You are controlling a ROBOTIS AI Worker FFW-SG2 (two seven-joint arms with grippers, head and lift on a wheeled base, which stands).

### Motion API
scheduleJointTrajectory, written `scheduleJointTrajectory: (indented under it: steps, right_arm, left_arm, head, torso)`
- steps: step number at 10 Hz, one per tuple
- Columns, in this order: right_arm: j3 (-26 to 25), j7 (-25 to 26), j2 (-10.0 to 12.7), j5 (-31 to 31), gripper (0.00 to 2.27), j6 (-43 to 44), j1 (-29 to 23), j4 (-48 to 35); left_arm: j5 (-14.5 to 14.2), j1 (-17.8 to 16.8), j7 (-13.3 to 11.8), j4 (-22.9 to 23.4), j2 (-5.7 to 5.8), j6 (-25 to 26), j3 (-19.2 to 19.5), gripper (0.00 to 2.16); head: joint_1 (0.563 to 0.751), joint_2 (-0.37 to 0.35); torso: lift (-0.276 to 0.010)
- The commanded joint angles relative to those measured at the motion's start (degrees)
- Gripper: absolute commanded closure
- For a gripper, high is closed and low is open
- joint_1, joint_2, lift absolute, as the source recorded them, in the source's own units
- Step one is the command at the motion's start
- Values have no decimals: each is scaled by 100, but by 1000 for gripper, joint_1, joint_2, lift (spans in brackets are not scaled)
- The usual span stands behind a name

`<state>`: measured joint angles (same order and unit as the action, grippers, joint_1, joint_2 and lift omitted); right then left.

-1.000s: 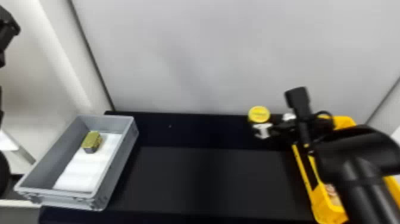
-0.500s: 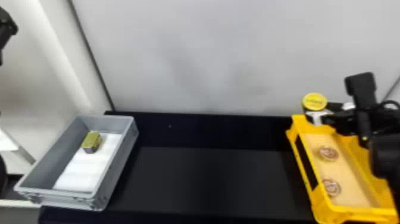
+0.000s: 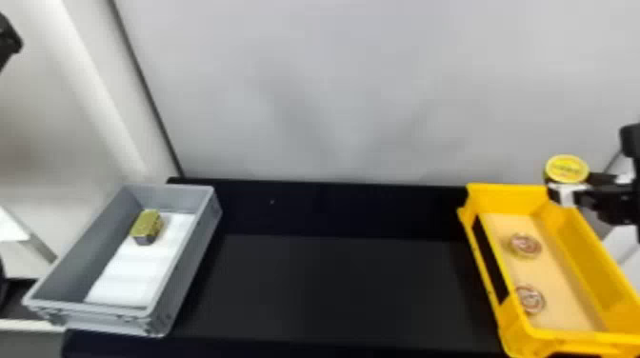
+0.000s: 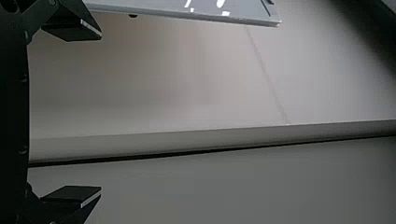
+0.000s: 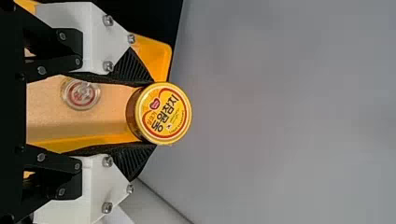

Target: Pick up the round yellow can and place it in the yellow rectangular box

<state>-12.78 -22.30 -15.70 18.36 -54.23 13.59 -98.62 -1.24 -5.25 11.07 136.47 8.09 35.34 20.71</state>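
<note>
At the head view's right, the right gripper [image 3: 574, 188] holds the round yellow can [image 3: 566, 168] above the back right corner of the yellow rectangular box [image 3: 505, 191]. In the right wrist view, the right gripper [image 5: 147, 114] is shut on the yellow can [image 5: 164, 113], with ribbed black fingers on either side; the yellow box [image 5: 156, 56] lies beyond it. The left arm's dark edge [image 3: 7, 40] shows at the head view's upper left. The left gripper [image 4: 100, 114] stands parked in its wrist view, fingers wide apart with nothing between them.
A grey bin [image 3: 195, 266] on the left holds a small gold-topped block [image 3: 146, 226] on white padding [image 3: 131, 273]. Two round cans [image 3: 525, 245] lie inside the yellow box. A black table surface [image 3: 343, 290] separates the containers, with a pale wall behind.
My right gripper has carried the can rightward from the black table's back edge to above the yellow box's back right corner. The arm has uncovered the box's inside. The left arm has drawn back a little to the left.
</note>
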Motion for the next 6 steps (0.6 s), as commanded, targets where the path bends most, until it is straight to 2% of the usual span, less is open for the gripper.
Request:
scheduleJointTrajectory:
  steps: [1,6]
  right_arm:
    - [-146,41,-38,-77,644,-47,-76,290]
    - [57,384,-29,-701,644,-20,-76,1319]
  left_arm:
    - [1,7,-26,28,0,10,22,113]
    - [28,24,-61,28,-9,10,39,111]
  head:
    - [694,54]
    - [694,54]
  torso:
    - [0]
    - [0]
